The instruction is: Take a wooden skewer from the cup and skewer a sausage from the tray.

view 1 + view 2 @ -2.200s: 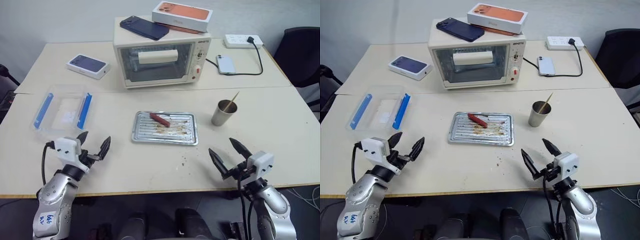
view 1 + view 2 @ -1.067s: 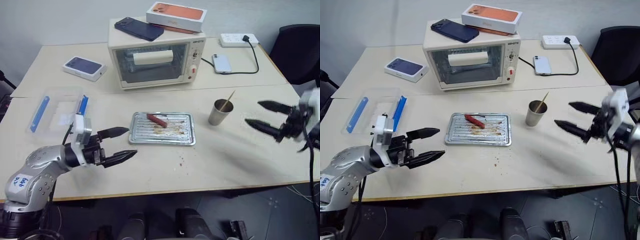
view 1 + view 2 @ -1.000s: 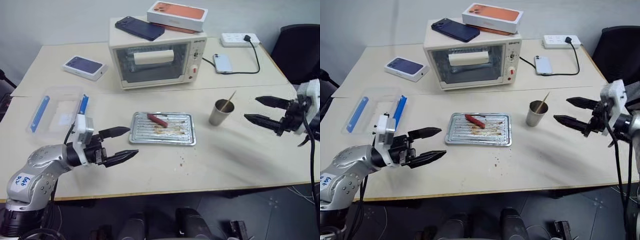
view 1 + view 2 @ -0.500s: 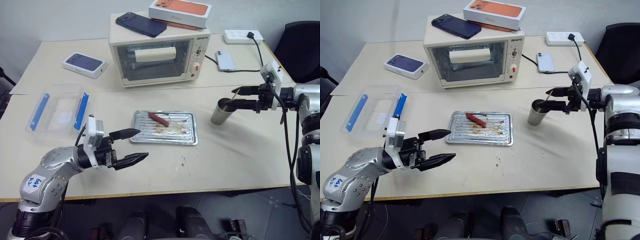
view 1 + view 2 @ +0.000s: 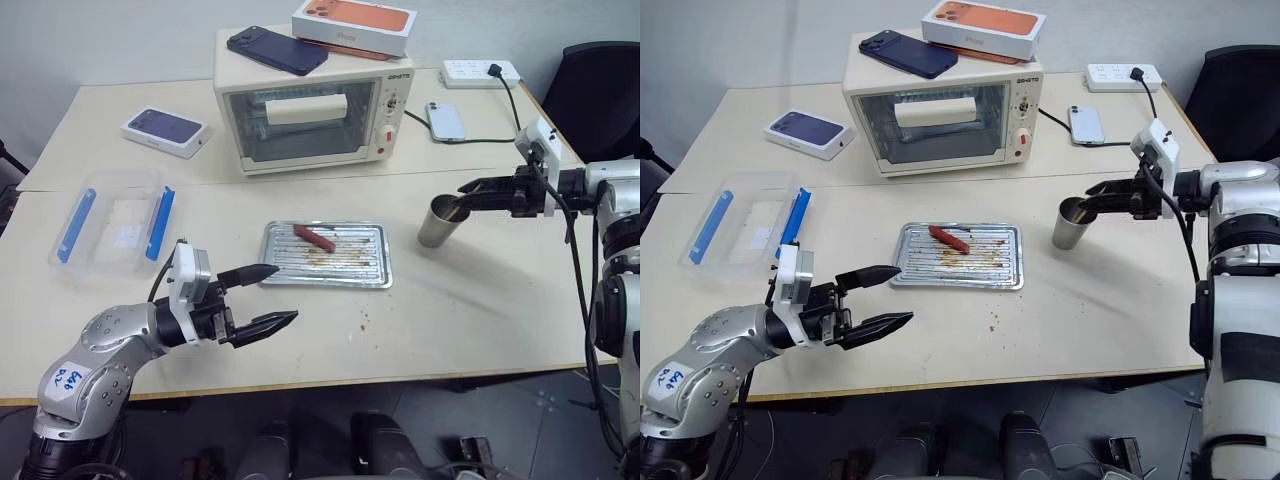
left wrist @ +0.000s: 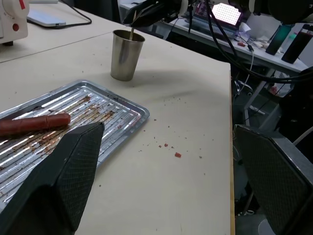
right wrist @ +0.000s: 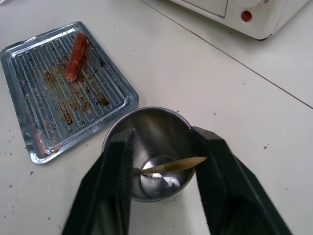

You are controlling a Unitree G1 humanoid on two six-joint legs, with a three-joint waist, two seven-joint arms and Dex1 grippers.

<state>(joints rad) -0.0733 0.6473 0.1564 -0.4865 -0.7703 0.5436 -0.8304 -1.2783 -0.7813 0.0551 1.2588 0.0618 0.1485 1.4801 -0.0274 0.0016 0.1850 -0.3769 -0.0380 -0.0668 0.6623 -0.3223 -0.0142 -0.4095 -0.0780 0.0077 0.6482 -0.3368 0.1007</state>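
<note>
The metal cup [image 5: 437,220] stands on the table to the right of the tray [image 5: 328,256]. One wooden skewer [image 7: 171,165] leans inside it. My right gripper [image 7: 164,134] hovers over the cup's mouth. Its fingers [image 7: 120,166] stand one on each side of the skewer's top, close in but still apart, so it is open. The reddish sausage [image 5: 314,237] lies in the tray's far left part. My left gripper [image 5: 282,293] is open and level, a little in front of the tray's near left corner and pointing right. The left wrist view also takes in the sausage [image 6: 34,123] and the cup [image 6: 126,54].
A toaster oven [image 5: 310,110] stands behind the tray, with a phone and an orange box on top. A clear plastic box with blue clips [image 5: 110,218] lies at the left. A phone box [image 5: 165,130], a phone [image 5: 445,120] and a power strip [image 5: 478,72] lie at the back.
My right gripper has swung in from the right to the cup, and its fingers have narrowed around the skewer. The left gripper has risen and turned level and stays open.
</note>
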